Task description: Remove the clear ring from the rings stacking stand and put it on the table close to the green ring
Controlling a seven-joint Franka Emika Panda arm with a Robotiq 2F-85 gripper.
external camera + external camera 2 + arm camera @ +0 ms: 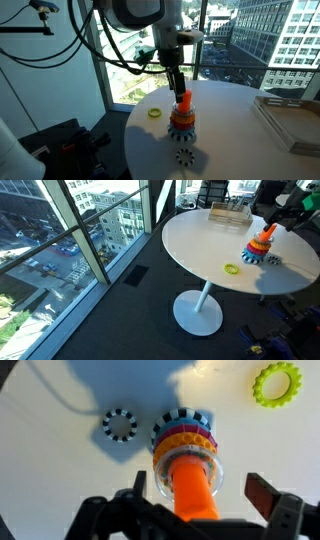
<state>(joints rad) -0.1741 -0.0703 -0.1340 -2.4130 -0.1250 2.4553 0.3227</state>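
We note the arm (172, 45) reaching down, gripper (200, 488) spread wide astride the rings stacking stand (184, 434) (clasping nothing); clear ring (216, 468) encircles its peg (195, 500); green ring (276, 383) apart

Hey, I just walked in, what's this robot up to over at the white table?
The robot's hand hangs open right over the ring stacking stand, an orange-red peg on a round base, with a finger on either side of the peg. The small clear plastic ring appears to sit atop the coloured stack, not yet lifted. The small yellow-green ring and a black-and-white ring lie on the round white table beside the stand.
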